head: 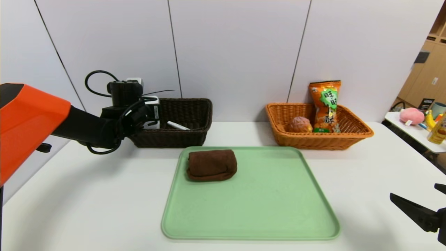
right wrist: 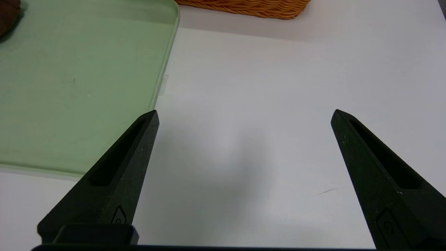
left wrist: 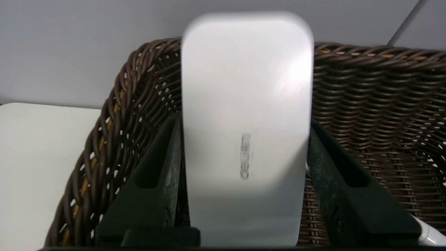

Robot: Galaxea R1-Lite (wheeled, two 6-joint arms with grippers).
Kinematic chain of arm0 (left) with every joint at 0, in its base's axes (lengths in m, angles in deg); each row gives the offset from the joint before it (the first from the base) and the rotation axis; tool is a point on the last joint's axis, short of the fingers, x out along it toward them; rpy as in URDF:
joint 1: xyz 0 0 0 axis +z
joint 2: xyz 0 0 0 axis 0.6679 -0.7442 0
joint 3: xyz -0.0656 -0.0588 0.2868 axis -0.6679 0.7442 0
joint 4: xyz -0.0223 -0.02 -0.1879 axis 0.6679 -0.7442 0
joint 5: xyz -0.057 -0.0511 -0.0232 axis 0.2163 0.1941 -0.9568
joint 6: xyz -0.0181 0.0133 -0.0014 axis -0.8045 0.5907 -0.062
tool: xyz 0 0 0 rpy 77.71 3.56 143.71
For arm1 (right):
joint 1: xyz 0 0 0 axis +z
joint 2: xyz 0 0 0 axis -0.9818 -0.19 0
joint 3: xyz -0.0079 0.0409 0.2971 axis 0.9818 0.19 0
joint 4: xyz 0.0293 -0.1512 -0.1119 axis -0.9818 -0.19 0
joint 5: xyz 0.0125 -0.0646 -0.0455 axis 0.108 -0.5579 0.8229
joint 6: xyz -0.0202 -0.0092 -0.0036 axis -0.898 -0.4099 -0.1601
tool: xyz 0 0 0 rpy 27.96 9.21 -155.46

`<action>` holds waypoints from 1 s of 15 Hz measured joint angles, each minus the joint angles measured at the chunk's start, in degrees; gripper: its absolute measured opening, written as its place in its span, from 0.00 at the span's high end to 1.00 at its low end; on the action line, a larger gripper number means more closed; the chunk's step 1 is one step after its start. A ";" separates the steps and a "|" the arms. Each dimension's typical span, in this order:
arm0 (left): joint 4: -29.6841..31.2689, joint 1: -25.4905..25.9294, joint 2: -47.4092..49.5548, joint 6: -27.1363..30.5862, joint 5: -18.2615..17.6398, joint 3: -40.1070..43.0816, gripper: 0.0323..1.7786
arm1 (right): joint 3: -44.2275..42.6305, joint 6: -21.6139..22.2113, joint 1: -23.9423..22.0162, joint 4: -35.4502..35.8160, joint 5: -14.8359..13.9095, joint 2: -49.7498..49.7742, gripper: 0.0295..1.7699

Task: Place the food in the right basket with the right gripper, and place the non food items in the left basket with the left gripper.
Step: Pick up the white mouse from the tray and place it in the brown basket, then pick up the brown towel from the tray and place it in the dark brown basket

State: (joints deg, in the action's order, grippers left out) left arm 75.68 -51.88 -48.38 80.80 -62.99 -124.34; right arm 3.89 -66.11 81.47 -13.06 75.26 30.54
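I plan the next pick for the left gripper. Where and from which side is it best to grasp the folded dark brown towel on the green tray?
The folded dark brown towel lies flat near the far left corner of the light green plastic tray, its long side across the view. Probably best to come from above and pinch the thick middle across the short width, one finger on the far edge and one on the near edge. It is soft, so it should bunch.

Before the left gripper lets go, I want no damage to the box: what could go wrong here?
1. The white box stands upright between the left gripper fingers over the dark basket; released, it may topple or strike the rim.
2. It may land on the pen already inside.
3. The brown towel remains on the green tray; the open right gripper is idle nearby.
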 joint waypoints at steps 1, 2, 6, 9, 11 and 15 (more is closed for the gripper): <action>0.22 0.11 0.00 -0.24 0.11 0.01 0.33 | 0.02 0.00 0.00 0.04 0.02 0.02 0.04; 1.18 0.13 -0.02 -0.24 0.16 0.12 0.29 | 0.02 0.00 0.00 0.04 0.05 0.05 0.04; 3.47 0.13 0.04 0.09 0.05 0.45 0.19 | 0.05 -0.01 0.00 0.02 0.02 0.05 0.04; 3.50 -0.05 1.71 0.00 -1.50 0.15 0.15 | 0.11 0.00 0.00 0.02 0.02 0.05 0.04; 2.82 -0.22 4.94 1.38 -5.35 0.12 0.12 | 0.11 -0.06 0.00 0.02 0.05 0.07 0.04; -7.28 -1.95 13.75 16.75 -21.97 -0.33 0.09 | 0.60 -0.17 0.00 0.02 0.09 0.41 0.04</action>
State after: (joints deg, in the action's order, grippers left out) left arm 68.40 -53.83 -34.63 97.55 -84.95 -124.67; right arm 4.49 -66.28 81.47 -13.04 75.34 30.95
